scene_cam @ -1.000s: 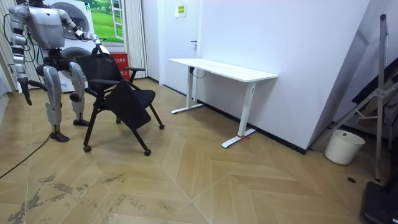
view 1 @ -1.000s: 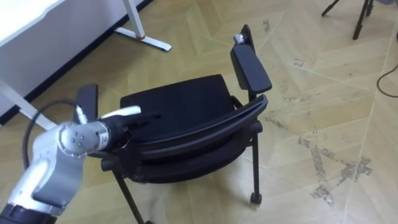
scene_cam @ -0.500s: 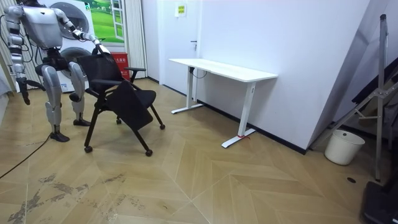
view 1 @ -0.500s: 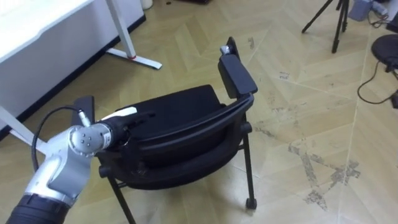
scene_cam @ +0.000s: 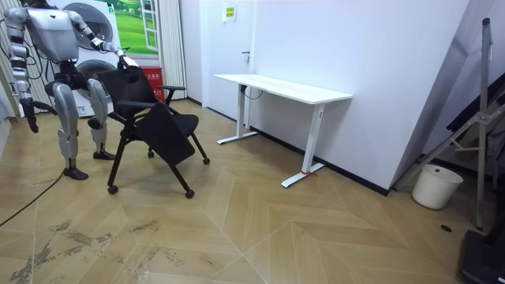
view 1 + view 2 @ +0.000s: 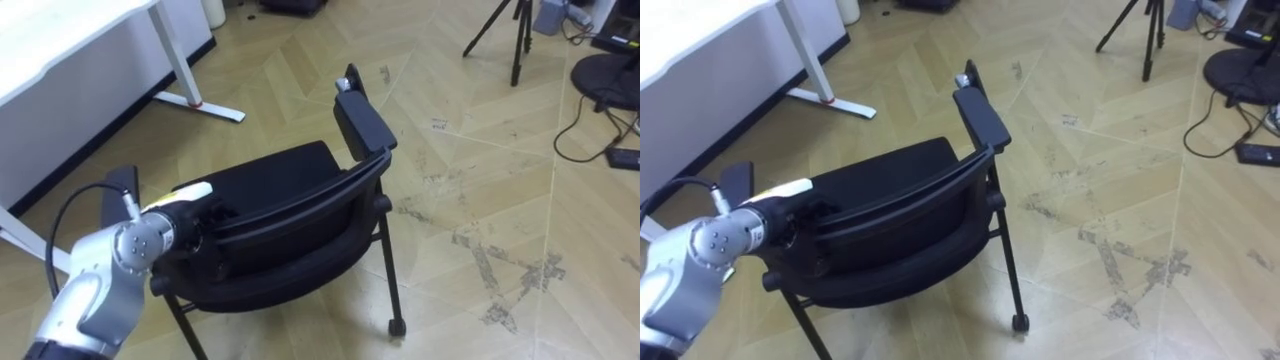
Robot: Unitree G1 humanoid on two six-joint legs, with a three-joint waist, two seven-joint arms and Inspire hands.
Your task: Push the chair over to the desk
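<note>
Wood floor [image 6: 470, 150], white desk [image 6: 60, 40]; left hand [image 6: 200, 205] on black chair [image 6: 280, 175] backrest.

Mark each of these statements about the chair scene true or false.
1. The left hand is at the backrest of the chair. True.
2. The chair lies tipped over on its side. False: it stands on its legs.
3. The right hand rests on the chair's armrest. False: it hangs at the robot's side, away from the chair.
4. A white desk stands in the room beyond the chair. True.
</note>
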